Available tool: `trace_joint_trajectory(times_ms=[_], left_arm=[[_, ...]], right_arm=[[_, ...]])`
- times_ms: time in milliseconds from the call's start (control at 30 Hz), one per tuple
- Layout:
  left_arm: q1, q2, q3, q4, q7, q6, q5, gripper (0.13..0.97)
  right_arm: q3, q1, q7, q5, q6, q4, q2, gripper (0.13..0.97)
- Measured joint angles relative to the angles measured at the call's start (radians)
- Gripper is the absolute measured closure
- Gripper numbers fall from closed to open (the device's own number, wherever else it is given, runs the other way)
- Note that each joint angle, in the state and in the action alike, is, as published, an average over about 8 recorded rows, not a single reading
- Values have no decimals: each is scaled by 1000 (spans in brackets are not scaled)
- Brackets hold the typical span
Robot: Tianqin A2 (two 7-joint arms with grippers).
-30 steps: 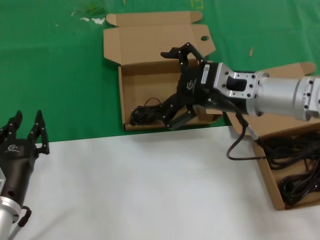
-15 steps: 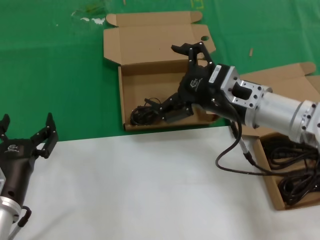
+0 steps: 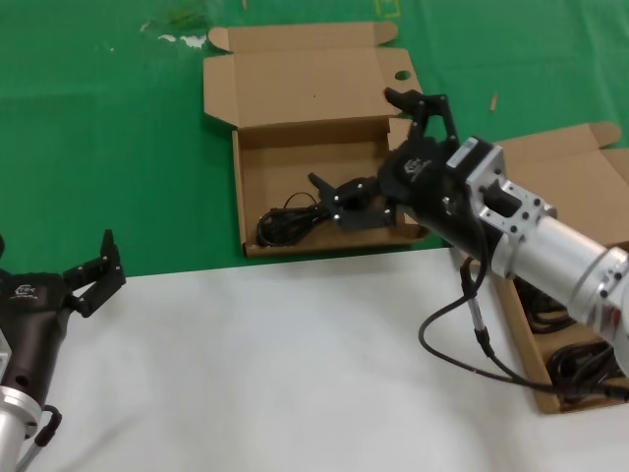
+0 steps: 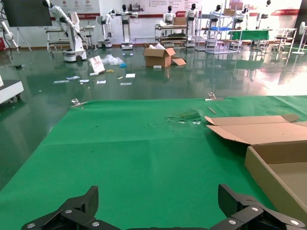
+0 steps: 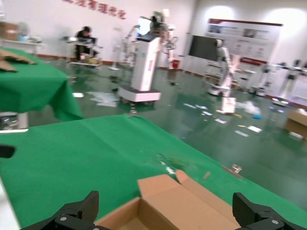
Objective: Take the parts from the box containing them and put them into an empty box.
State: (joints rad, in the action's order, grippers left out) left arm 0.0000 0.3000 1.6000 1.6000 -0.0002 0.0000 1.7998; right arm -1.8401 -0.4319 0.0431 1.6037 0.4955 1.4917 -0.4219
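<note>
The left gripper (image 3: 59, 280) waits spread wide and empty above the white cloth (image 3: 295, 374) at the near left. Farther on, the right gripper (image 3: 378, 157) gapes empty above the holed box (image 3: 246, 187), where one cable bundle (image 3: 285, 224) lies against the near wall. More cables (image 3: 580, 369) fill the plain box (image 3: 516, 329) at the right edge.

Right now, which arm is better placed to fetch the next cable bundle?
Right. The right gripper is open over the holed box, close to the source box with remaining cable bundles. The left gripper sits at the near left of the table.
</note>
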Motion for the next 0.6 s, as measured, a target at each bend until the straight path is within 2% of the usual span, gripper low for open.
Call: trace_joint_trajectory(times_ms=[333,600], left_arm=[[0,0,0,0,0,0,0,173],[0,0,0,0,0,0,0,137]], right_arm=[[60,109,-11,49,-125,27,31,129],[109,196,-20,89,-224,49,55,129]])
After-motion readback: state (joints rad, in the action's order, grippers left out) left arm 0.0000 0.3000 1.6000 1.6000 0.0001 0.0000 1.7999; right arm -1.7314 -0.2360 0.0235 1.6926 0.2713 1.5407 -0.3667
